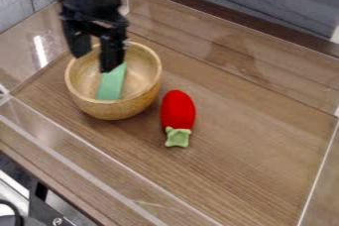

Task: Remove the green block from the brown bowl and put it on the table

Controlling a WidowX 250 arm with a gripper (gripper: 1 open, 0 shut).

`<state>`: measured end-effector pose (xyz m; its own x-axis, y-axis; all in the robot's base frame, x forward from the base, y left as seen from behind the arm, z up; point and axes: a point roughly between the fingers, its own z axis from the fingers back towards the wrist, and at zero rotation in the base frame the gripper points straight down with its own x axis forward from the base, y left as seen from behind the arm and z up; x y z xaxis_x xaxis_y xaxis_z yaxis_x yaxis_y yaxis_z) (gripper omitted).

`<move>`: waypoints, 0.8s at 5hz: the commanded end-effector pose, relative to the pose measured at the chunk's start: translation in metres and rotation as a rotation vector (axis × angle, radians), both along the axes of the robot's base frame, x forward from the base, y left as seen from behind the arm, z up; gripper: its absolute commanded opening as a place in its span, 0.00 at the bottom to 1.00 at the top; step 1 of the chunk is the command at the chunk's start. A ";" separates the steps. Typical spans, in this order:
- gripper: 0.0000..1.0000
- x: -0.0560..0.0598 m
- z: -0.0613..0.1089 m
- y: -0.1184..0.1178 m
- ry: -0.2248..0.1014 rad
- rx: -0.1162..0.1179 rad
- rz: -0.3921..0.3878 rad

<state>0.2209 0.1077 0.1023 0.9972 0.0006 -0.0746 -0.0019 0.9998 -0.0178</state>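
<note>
- Tool [98, 56] first: we see its dark fingers [81, 44] spread apart, pointing straight down over the brown bowl [114, 80], with nothing between them.
- One finger hangs in front of the bowl's far rim on the left; the other reaches down toward the upper end of the green block [113, 80]. We cannot tell whether it touches the block.
- We find the green block lying inside the bowl, flat along the bottom, its long side running from the far rim toward the near rim.
- Beside the bowl, to its right and just apart from it, we see a red toy vegetable [176, 110] lying on the desk [252, 91], its small green stem [176, 139] pointing toward the near edge.
- We see the desk as a brown wood-grain top with a glossy sheen, catching pale reflections along its far left part.
- Clear acrylic walls [14, 121] edge the desk; we can follow them along the near left side and across the front, and another pane slants at the right.
- Behind the desk we see a grey planked backdrop [239, 2].
- At the lower left corner, below the desk, dark cables or hardware [20, 210] show, too blurred for us to name.
</note>
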 end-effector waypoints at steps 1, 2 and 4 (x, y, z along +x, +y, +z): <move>0.00 0.007 0.004 0.004 -0.077 0.015 0.020; 1.00 0.007 -0.010 0.015 -0.074 0.012 0.081; 1.00 0.010 -0.038 0.020 -0.075 0.003 0.193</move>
<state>0.2267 0.1249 0.0570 0.9809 0.1922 -0.0307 -0.1931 0.9806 -0.0334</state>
